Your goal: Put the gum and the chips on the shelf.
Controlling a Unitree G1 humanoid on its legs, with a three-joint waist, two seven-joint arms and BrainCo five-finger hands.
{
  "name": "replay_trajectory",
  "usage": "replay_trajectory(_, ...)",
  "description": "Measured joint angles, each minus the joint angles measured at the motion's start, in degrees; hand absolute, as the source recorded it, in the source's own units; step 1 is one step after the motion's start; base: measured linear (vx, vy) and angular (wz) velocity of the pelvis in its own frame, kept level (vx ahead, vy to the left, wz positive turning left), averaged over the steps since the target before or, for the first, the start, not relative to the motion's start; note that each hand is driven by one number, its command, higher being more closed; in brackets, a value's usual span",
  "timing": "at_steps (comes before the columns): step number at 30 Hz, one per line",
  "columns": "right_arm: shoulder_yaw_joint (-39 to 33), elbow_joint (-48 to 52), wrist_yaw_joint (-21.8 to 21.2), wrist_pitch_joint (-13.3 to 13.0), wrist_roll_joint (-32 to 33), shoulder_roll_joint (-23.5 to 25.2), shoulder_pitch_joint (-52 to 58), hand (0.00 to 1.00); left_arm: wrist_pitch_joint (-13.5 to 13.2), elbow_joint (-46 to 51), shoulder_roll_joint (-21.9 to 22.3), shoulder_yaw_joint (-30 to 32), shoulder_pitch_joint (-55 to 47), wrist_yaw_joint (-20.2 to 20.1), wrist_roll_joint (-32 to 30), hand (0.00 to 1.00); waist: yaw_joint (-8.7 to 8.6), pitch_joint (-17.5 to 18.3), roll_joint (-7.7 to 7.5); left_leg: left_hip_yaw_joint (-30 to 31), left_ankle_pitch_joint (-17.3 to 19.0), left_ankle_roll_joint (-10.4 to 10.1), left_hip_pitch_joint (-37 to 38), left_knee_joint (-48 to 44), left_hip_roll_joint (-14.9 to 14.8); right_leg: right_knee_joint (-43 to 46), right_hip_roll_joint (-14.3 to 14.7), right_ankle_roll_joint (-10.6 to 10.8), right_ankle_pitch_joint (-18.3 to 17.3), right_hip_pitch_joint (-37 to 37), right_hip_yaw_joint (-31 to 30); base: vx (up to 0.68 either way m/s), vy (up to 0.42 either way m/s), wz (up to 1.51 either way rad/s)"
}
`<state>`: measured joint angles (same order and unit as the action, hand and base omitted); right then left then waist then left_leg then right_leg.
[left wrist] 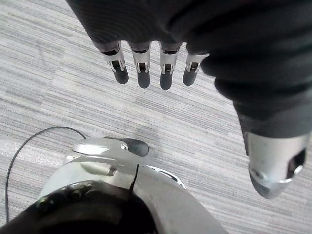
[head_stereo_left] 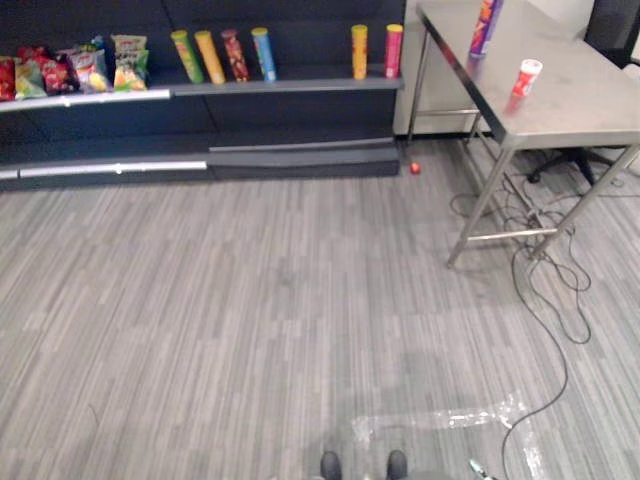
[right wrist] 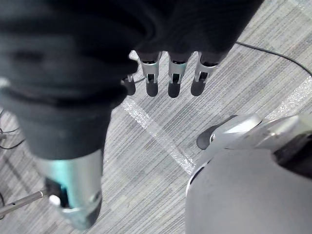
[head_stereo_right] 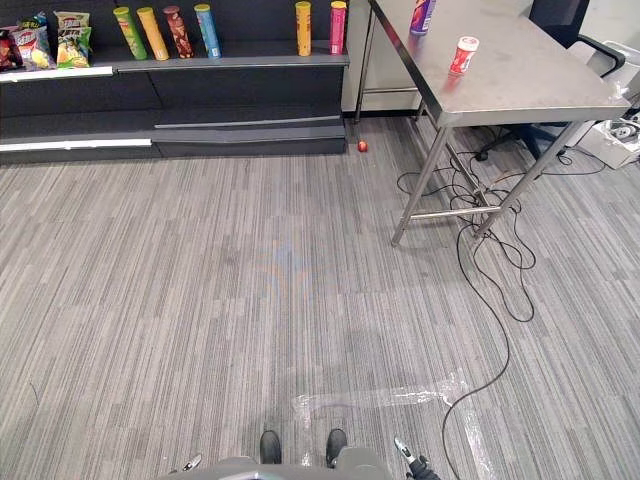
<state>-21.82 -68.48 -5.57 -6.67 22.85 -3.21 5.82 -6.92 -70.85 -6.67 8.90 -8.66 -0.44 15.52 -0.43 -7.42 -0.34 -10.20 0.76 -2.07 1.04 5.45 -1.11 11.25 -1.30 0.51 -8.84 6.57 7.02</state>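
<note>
Since our left hand (left wrist: 142, 68) and right hand (right wrist: 173, 73) both hang over the floor with fingers loose, straight and empty, we judge the task not yet begun. The gum (head_stereo_left: 526, 77), a small red-and-white tub, and the chips (head_stereo_left: 485, 25), a purple can, stand apart on the desk (head_stereo_left: 580, 105). The shelf (head_stereo_left: 300, 86) to its left carries cans and bags, with a free gap between them. Cables (head_stereo_right: 478, 205) tangle under the desk and a small red ball (head_stereo_left: 415, 168) lies near the shelf's foot.

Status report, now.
Left hand, right hand open, empty. Purple chips tube and red-white gum canister on steel table. Small red object on floor by dark shelf.
</note>
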Motion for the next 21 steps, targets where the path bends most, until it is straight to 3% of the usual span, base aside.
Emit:
replay_trajectory(2,-0.02,0.26,0.11,-0.46,0.09,0.42,-0.08,0.00,-0.01,0.49,-0.11,0.71,0.02,0.04,0.07,0.00,-0.32,-0.41,-0.67,-0.41,1.03,-0.57,-0.47,-1.54,0.04,3.75,-0.55,-0.44,-2.70,1.61,-0.03,-0.01,-0.087,0.07)
replay_trajectory(4,0.01,0.61,0.19,-0.98,0.14,0.92,-0.05,0.00,-0.01,1.02,0.20,2.36,-0.02,0.07,0.14,0.00,-0.40,-0.71,-0.90,-1.81,5.81,-1.29,-4.14,-10.55,-1.65,5.86,-0.37,-1.42,-4.61,2.33,-0.27,0.03,-0.130,-0.06)
replay_trajectory(5,0.20,1.39,0.34,-1.11,0.16,0.79,0.25,0.00,-0.02,1.99,1.22,4.41,-0.36,0.06,0.64,0.00,0.02,-1.13,-0.38,-3.05,9.71,-1.54,-7.09,-19.76,-4.30,6.35,0.94,-2.36,-5.35,1.72,-0.69,0.11,-0.161,-0.25)
replay_trajectory(6,0.42,1.98,0.42,-1.10,0.17,0.72,0.41,0.00,0.00,2.55,1.78,5.85,-0.60,0.04,1.39,0.00,0.31,-1.42,0.10,-3.38,11.16,-1.15,-9.35,-26.11,-5.81,6.66,1.66,-2.81,-5.89,1.16,-0.88,0.15,-0.191,-0.24)
replay_trajectory(7,1.79,2.74,0.71,-1.18,0.31,0.75,1.06,0.00,0.02,4.27,2.21,7.27,-0.10,-0.13,3.84,0.00,0.48,-2.49,-0.30,-2.52,10.00,0.60,-16.17,-43.17,-9.04,7.18,2.37,-3.94,-6.88,-0.95,-0.64,0.13,-0.138,-0.13)
replay_trajectory(9,3.20,3.01,1.21,-1.19,0.89,0.56,1.28,0.00,-0.05,5.96,2.25,7.13,-0.59,-0.57,6.44,0.00,0.78,-2.90,-0.79,-1.15,10.51,0.34,-20.25,-52.90,-10.30,8.00,2.51,-4.78,-8.61,-3.22,-0.68,0.21,-0.092,0.00)
replay_trajectory(12,3.27,3.44,1.31,-1.16,2.26,0.34,0.84,0.00,-0.11,6.02,3.29,7.05,-0.41,-0.66,8.93,0.00,0.85,-2.91,-0.05,-0.23,10.87,-0.10,-24.42,-51.72,-10.36,7.38,2.23,-3.81,-9.71,-5.69,-1.32,0.25,0.005,-0.02)
replay_trajectory(15,4.47,3.53,1.31,-1.13,2.24,0.20,-0.90,0.00,-0.43,6.07,3.43,6.99,-0.01,-1.11,9.00,0.00,1.91,-2.95,0.02,-2.04,9.24,-0.76,-27.34,-39.53,-9.97,4.38,0.90,-2.80,-10.28,-7.74,-3.06,0.36,0.111,-0.29)
replay_trajectory(18,5.46,4.09,1.31,-1.11,2.00,0.81,-1.39,0.00,-0.81,6.34,3.84,6.87,0.06,-0.83,8.93,0.00,2.61,-2.75,0.54,-1.81,1.91,-2.13,-27.68,-20.08,-9.08,-0.81,-0.83,0.72,-11.37,-12.69,-5.54,0.44,0.205,-0.39)
replay_trajectory(19,5.28,4.18,1.30,-1.12,2.00,0.87,-1.45,0.00,-0.88,6.38,3.89,6.87,0.08,-0.83,8.93,0.00,2.90,-2.66,0.60,-1.55,1.09,-2.06,-27.68,-18.29,-8.87,-1.57,-1.31,1.49,-11.77,-13.65,-6.21,0.67,0.392,-0.67)
replay_trajectory(20,3.96,4.09,1.29,-1.13,2.00,1.72,-1.62,0.00,-1.30,6.32,3.62,7.29,-0.08,-0.80,8.63,0.00,3.73,-1.59,0.18,-1.80,-5.67,-1.19,-27.21,-18.94,-7.69,-2.98,-3.68,3.45,-12.03,-14.98,-8.31,0.57,0.348,-0.62)
replay_trajectory(21,3.49,3.82,1.29,-1.13,2.00,1.83,-1.90,0.00,-1.37,6.00,3.35,7.28,0.08,-0.77,8.45,0.00,3.82,-1.23,-0.46,-2.09,-6.45,0.09,-27.58,-19.55,-6.81,-2.94,-4.61,4.54,-11.29,-14.73,-9.13,0.58,0.349,-0.51)
